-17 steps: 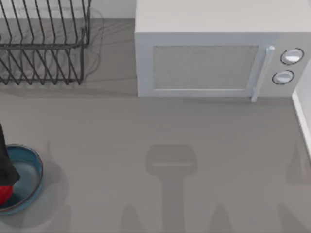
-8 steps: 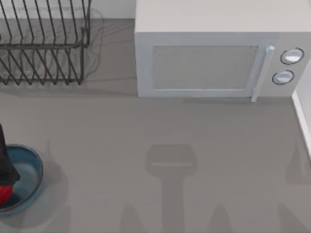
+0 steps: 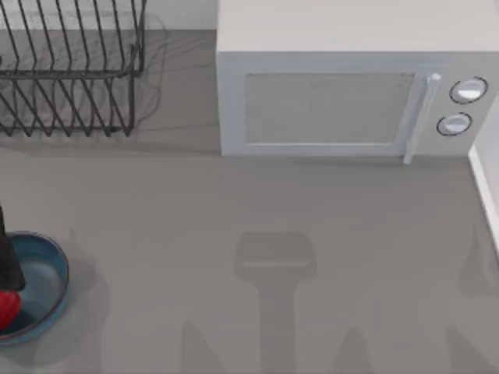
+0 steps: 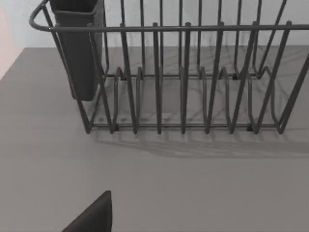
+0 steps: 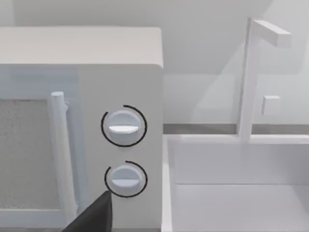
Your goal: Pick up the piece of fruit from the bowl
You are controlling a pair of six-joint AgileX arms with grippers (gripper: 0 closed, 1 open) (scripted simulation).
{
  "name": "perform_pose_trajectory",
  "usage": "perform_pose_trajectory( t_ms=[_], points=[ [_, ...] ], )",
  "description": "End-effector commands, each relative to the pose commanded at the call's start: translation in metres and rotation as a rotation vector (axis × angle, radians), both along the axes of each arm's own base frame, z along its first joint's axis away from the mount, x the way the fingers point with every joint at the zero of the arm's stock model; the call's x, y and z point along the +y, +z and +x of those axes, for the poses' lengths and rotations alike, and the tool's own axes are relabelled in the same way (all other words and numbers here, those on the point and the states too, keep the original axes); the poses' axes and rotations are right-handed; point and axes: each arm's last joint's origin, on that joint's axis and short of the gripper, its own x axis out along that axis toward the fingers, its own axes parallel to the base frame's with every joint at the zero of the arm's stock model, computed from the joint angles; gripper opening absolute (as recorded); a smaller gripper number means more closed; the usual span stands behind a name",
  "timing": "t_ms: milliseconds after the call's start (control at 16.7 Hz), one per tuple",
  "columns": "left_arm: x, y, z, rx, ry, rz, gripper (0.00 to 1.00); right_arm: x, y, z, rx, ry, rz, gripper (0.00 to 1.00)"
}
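The blue bowl sits at the table's left edge, near the front, partly cut off by the top view's edge. The red piece of fruit shows over the bowl's left part, right at the view's edge. My left gripper comes down as a dark shape from above and ends on the fruit, open. A dark bit of that gripper shows in the left wrist view, which faces the dish rack. A dark bit of my right gripper shows in the right wrist view, facing the microwave's knobs.
A black wire dish rack stands at the back left. A white microwave with its door shut fills the back right, and a white sink edge runs along the right. Grey tabletop lies between them and the bowl.
The left arm's dark shape has narrowed and shifted left towards the view's edge, and the fruit has stayed at its tip. The arm shadows on the table have shifted slightly.
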Motion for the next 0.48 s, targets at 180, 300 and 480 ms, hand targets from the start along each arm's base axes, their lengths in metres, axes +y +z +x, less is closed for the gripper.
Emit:
perform_pose_trajectory(
  t_ms=[180,300,480],
  points=[
    [0.004,0.016,0.015,0.251,0.014,0.016,1.00,0.000,0.000,0.000,0.000,0.000,0.000,1.00],
    [0.007,0.024,0.031,0.444,0.019,0.021,1.00,0.000,0.000,0.000,0.000,0.000,0.000,1.00],
    [0.014,0.031,0.061,0.743,0.019,0.020,1.00,0.000,0.000,0.000,0.000,0.000,0.000,1.00]
  ],
)
